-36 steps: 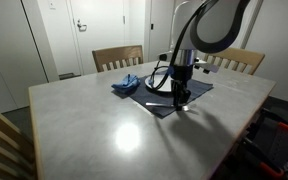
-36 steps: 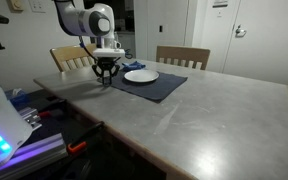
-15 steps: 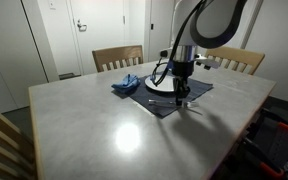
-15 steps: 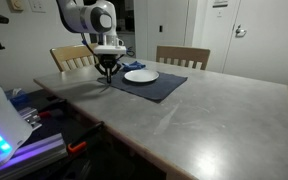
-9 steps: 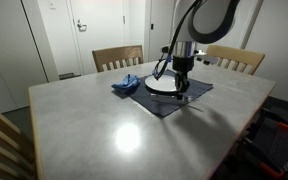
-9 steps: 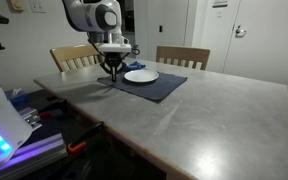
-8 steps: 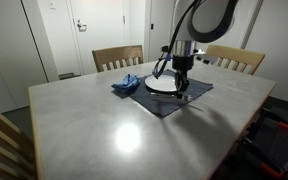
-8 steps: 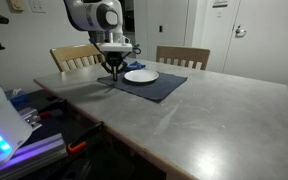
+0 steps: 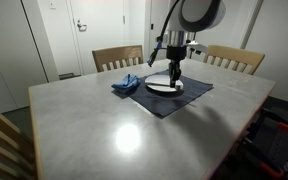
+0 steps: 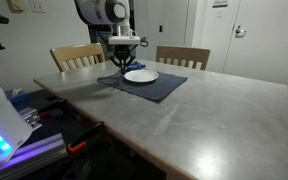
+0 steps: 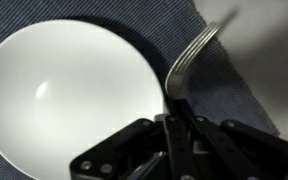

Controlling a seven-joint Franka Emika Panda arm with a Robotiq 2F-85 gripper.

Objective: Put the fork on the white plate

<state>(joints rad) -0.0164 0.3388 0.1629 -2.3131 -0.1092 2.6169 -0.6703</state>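
My gripper (image 11: pixel 176 128) is shut on the metal fork (image 11: pixel 189 62), whose tines stick out ahead over the dark blue placemat (image 11: pixel 224 85) just beside the rim of the white plate (image 11: pixel 69 90). In both exterior views the gripper (image 9: pixel 174 74) (image 10: pixel 125 62) hangs above the plate (image 9: pixel 165 86) (image 10: pixel 141 76), at its edge, with the arm reaching down from above. The plate is bare. The fork is visible as a thin silver line in one of the exterior views.
A crumpled blue cloth (image 9: pixel 125 84) lies on the grey table (image 9: pixel 104 125) next to the placemat (image 9: pixel 176 100). Wooden chairs (image 9: pixel 117 58) (image 10: pixel 182 56) stand at the table's far side. The robot's base and equipment (image 10: pixel 14 135) sit by the table's edge.
The gripper has risen from the placemat's near edge with the fork in it and moved over toward the plate.
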